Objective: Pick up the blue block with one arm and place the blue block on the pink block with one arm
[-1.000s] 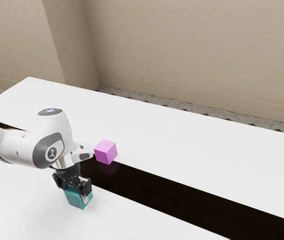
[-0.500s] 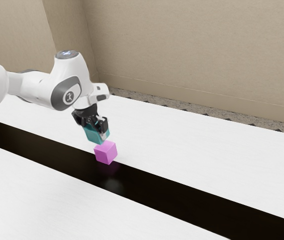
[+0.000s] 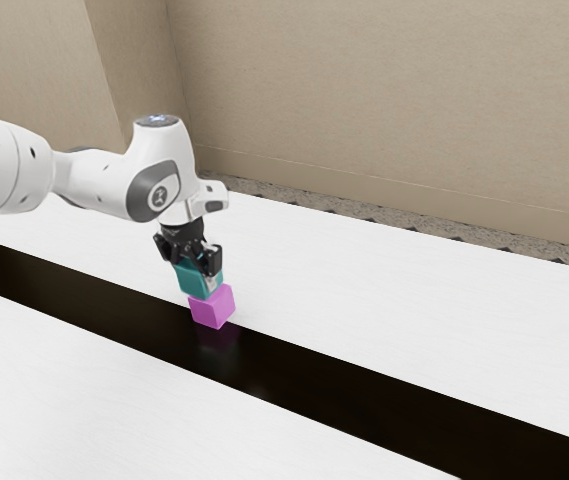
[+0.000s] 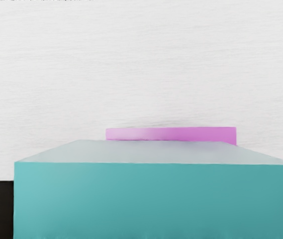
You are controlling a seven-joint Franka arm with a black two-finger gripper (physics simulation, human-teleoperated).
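Blue block point(image 3: 197, 279) is held between the two black fingers of the gripper point(image 3: 202, 268), which is closed onto it from two sides, just as wide as the block. It is held right over the pink block point(image 3: 212, 306), so that it can be set down flat on top. The two blocks look to be touching or almost touching, but it cannot be told which. The pink block is sat on the white table point(image 3: 414, 290), at the edge of a dark strip point(image 3: 364, 390). In the wrist view a thin pink band is seen past the blue block, so the fit may be a little off.
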